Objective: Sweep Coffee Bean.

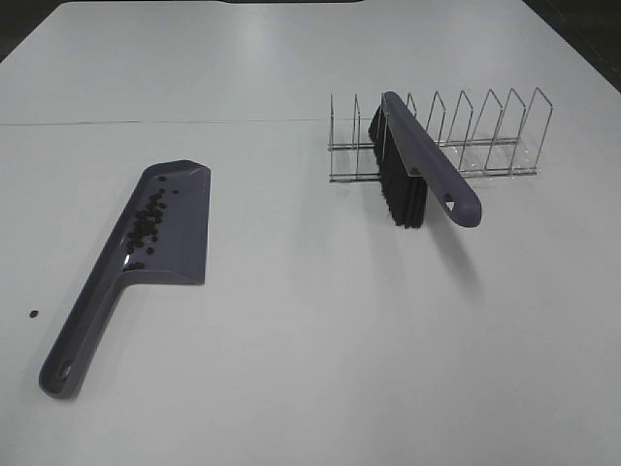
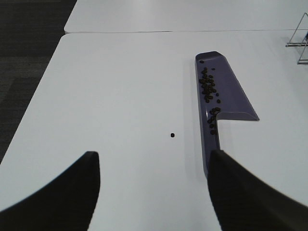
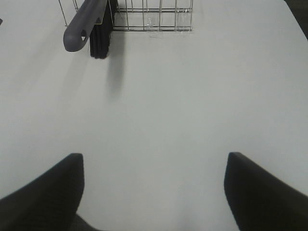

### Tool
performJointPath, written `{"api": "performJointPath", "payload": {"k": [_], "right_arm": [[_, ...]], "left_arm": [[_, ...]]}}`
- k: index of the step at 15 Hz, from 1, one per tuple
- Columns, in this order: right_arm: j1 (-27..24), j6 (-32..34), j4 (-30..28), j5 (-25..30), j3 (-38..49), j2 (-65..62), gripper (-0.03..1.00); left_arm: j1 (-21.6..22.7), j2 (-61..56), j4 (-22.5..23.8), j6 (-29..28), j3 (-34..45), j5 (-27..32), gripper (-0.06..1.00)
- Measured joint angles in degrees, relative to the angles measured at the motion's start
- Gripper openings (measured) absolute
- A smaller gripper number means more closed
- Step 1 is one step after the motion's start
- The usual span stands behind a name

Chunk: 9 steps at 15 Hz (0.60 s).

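A purple dustpan [image 1: 165,228] lies flat on the white table at the left, with several dark coffee beans [image 1: 146,226] along its left inner side. One stray bean [image 1: 33,314] lies on the table left of the handle. The purple brush [image 1: 419,167] with black bristles rests tilted in a wire rack [image 1: 466,136]. Neither gripper shows in the exterior high view. In the left wrist view my left gripper [image 2: 154,190] is open and empty, short of the dustpan [image 2: 221,91] and the stray bean [image 2: 172,135]. My right gripper [image 3: 154,190] is open and empty, well short of the brush [image 3: 86,21].
The wire rack [image 3: 154,14] stands at the back right of the table. A seam [image 1: 155,121] runs across the table behind the dustpan. Dark floor [image 2: 24,57] lies beyond the table's left edge.
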Motion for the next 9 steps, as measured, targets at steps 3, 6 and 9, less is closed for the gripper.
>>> {"api": "performJointPath", "payload": {"k": [3,6,9], "right_arm": [[0.00,0.00,0.00,0.00,0.00,0.00,0.70],[0.00,0.00,0.00,0.00,0.00,0.00,0.70],[0.00,0.00,0.00,0.00,0.00,0.00,0.70]], "left_arm": [[0.00,0.00,0.00,0.00,0.00,0.00,0.59],[0.00,0.00,0.00,0.00,0.00,0.00,0.59],[0.00,0.00,0.00,0.00,0.00,0.00,0.59]]}}
